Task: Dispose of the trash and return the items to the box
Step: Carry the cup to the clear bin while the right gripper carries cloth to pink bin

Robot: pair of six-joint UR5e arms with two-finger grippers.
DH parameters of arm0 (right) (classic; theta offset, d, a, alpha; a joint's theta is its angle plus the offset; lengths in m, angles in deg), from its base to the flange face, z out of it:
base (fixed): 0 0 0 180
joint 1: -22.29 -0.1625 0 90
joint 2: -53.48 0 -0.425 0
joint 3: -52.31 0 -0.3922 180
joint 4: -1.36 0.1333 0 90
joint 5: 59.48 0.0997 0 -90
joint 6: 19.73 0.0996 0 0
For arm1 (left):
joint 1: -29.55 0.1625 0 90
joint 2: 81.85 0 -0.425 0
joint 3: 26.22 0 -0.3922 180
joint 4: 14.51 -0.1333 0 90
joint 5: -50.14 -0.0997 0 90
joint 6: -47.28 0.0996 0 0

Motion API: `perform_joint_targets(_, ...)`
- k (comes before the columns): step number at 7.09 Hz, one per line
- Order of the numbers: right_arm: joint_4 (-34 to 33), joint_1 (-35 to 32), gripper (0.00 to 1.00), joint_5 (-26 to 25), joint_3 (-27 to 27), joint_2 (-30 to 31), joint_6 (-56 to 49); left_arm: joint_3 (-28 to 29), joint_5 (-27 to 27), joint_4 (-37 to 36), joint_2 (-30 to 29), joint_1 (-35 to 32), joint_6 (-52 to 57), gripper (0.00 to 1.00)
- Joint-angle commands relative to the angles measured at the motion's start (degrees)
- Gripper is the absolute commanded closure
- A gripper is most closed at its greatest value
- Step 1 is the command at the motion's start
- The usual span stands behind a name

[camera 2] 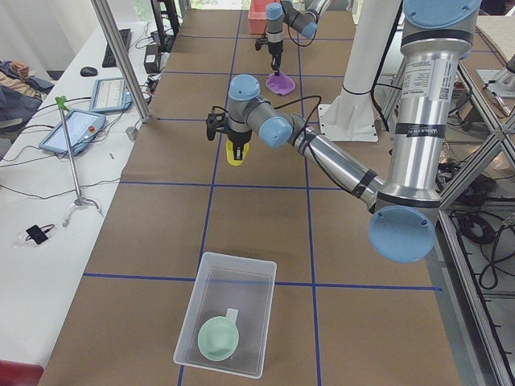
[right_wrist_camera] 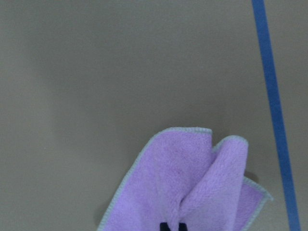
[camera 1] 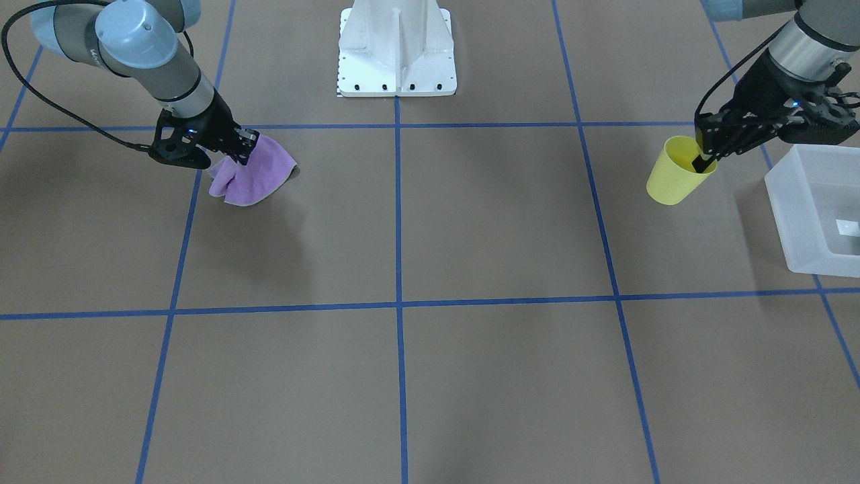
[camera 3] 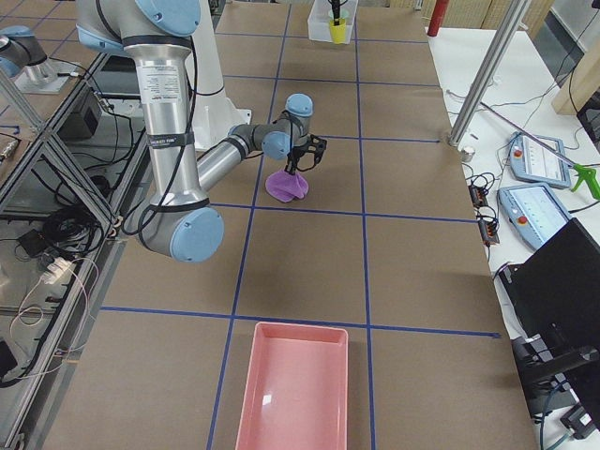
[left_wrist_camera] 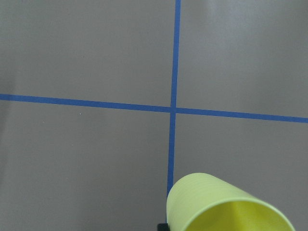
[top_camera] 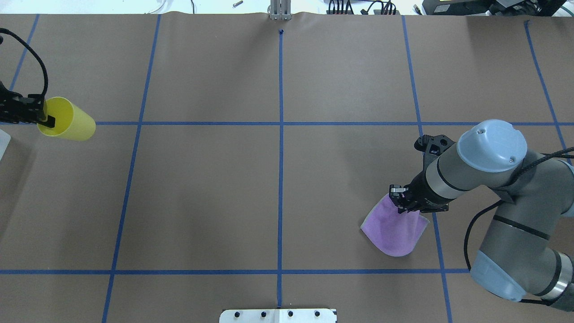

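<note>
My left gripper (camera 1: 704, 161) is shut on the rim of the yellow cup (camera 1: 674, 173), one finger inside it, and holds it tilted above the table, just beside the box (camera 1: 796, 208). The cup also shows in the overhead view (top_camera: 68, 120) and the left wrist view (left_wrist_camera: 226, 207). The mint-green bowl (camera 2: 217, 338) lies inside the translucent box (camera 2: 190, 320). My right gripper (camera 1: 242, 156) is closing on a purple cloth (camera 1: 253, 176), pinching its top while the cloth hangs down to the table (top_camera: 394, 229). The cloth also shows in the right wrist view (right_wrist_camera: 192, 183).
A pink tray (camera 3: 295, 384) stands at the table's end on my right side. The white robot pedestal (camera 1: 396, 54) stands at the middle back. Blue tape lines divide the brown table. Operators' tablets and tools lie on a side bench (camera 2: 76, 129).
</note>
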Motion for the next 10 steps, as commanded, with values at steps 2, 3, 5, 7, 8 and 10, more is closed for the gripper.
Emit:
perform_joint_targets(2,-11.56,-16.31,1.00,7.38,-12.63,9.14,-16.42,0.92,0.39,-3.18,4.90,-8.85,19.15,1.00)
perform_joint_targets(3,-20.32,-25.16,1.00,9.74,-14.67,10.91,-30.95,4.32,0.47,-5.90,5.18,-14.63,30.90,1.00)
perform_joint_targets(5,-40.80,-43.19,1.00,7.86,-12.52,9.88,-66.78,14.06,2.83,-5.40,4.92,-22.22,46.08,1.00)
perform_joint_targets(7,-41.60,-56.31,1.00,4.24,1.57,7.43,-87.86,20.83,2.59,-2.35,4.49,-22.42,49.63,1.00)
perform_joint_targets(8,-41.51,-61.41,1.00,1.70,9.48,3.85,-94.05,24.01,2.59,-0.58,4.13,-23.12,50.78,1.00)
perform_joint_targets(10,-27.29,-67.85,1.00,0.27,26.44,3.37,-104.20,28.94,2.50,3.38,3.61,-23.13,51.58,1.00)
